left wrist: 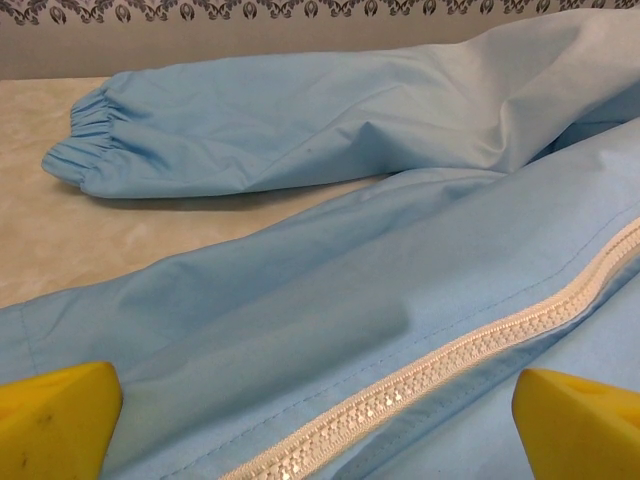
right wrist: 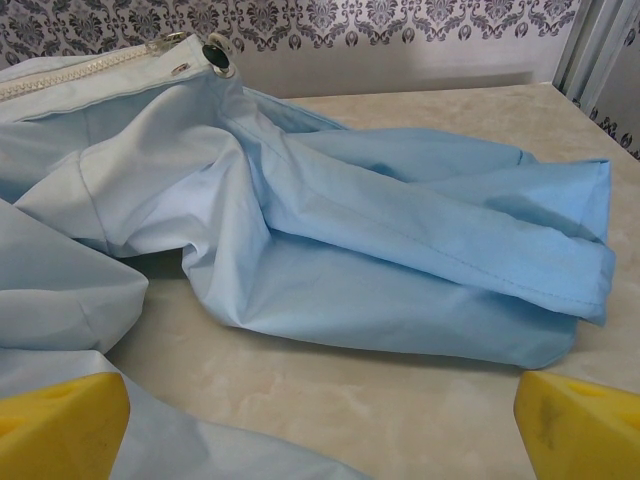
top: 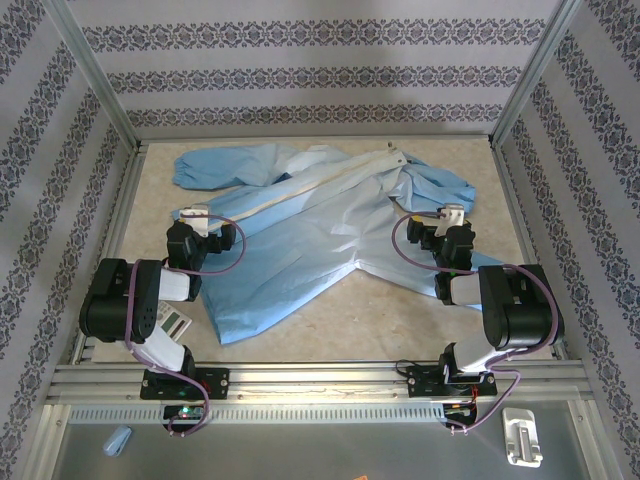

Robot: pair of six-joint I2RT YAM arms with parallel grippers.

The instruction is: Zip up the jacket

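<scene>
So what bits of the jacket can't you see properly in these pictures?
The slider: top view, too small to pick out along the zipper of the jacket.
The zipper's ends: left wrist view, the bottom and right edges cut them off.
The rest of the zipper: right wrist view, the left edge cuts it off.
The hood: top view, lost among crumpled folds.

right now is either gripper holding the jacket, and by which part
Nothing is held. The left gripper and right gripper both stand open near the jacket, no cloth between their jaws.
</scene>
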